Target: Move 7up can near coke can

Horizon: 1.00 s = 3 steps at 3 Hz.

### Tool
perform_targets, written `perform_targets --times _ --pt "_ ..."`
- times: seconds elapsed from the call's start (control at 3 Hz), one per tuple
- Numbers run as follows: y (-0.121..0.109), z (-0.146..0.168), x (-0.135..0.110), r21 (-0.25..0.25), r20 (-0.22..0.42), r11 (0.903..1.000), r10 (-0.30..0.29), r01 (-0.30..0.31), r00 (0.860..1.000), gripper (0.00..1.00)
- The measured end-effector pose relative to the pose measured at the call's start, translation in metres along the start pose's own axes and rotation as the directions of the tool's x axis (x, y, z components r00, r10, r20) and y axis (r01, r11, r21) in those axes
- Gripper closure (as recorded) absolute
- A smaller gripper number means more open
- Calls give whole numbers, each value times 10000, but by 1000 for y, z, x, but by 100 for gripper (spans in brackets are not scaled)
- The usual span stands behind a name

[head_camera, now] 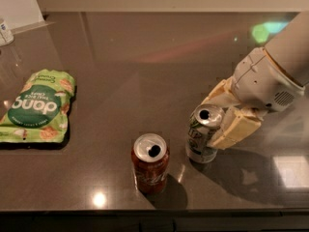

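The 7up can [202, 135], silver-grey with a green logo, stands upright on the dark countertop at the front right. My gripper [218, 117] comes in from the right and its cream fingers [235, 127] are shut on the can's upper part. The coke can [150, 164], red with a silver top, stands upright near the front edge, a short gap to the left of the 7up can.
A green snack bag [38, 107] lies flat at the left. A small white object [5, 33] sits at the far left back. The countertop's front edge [145, 210] runs just below the coke can.
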State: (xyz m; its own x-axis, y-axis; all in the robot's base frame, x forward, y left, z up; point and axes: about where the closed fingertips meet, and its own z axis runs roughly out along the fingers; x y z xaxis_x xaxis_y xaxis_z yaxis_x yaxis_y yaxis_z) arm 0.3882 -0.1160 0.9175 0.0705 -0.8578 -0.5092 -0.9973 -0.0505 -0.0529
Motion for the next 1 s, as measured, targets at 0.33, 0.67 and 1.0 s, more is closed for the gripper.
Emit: perform_targets --times 0.33,0.67,1.0 --pt "10 11 -4 -251 99 9995 -171 174 9998 82" --pt "14 20 -6 -417 192 9989 -208 216 9996 59" --pt "17 25 -9 -586 286 9980 -201 217 9994 35"
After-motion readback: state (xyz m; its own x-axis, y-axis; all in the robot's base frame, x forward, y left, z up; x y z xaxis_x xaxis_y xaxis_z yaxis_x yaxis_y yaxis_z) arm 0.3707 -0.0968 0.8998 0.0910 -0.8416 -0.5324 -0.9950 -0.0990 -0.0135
